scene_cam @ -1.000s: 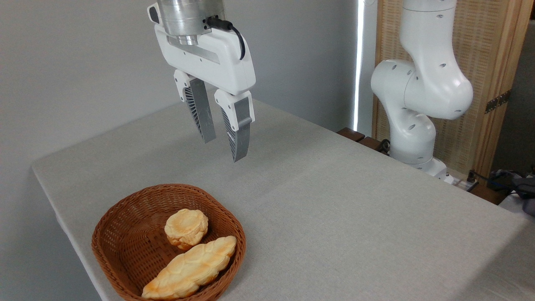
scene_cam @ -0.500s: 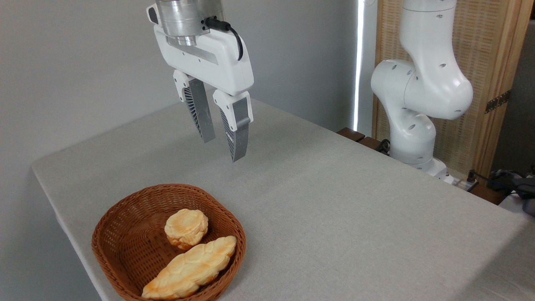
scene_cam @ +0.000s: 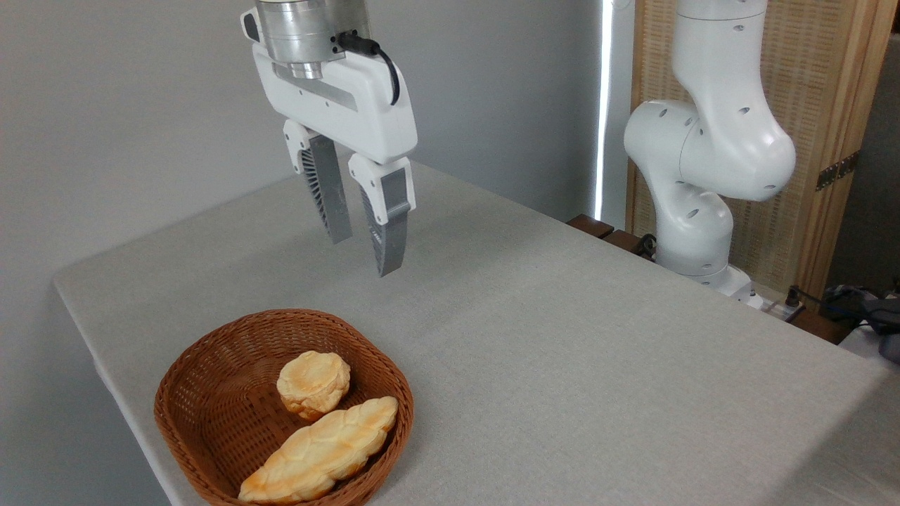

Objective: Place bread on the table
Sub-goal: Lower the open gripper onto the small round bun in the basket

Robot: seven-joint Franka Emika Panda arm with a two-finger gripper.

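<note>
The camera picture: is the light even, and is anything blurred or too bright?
Camera view: soft, even light, sharp throughout; the gripper throws only a faint shadow on the table; a narrow bright strip by the wall is overexposed; the bread shows no glare.

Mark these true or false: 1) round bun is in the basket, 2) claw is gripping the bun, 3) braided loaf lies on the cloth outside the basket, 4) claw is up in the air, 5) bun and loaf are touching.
1) The round bun is in the wicker basket. True.
2) The claw is gripping the bun. False: its fingers are apart and hold nothing.
3) The braided loaf lies on the cloth outside the basket. False: it lies inside the basket, in front of the bun.
4) The claw is up in the air. True: it hangs above the table, well clear of the basket.
5) Bun and loaf are touching. True, as far as this view shows: the bun's base meets the loaf's back edge.
</note>
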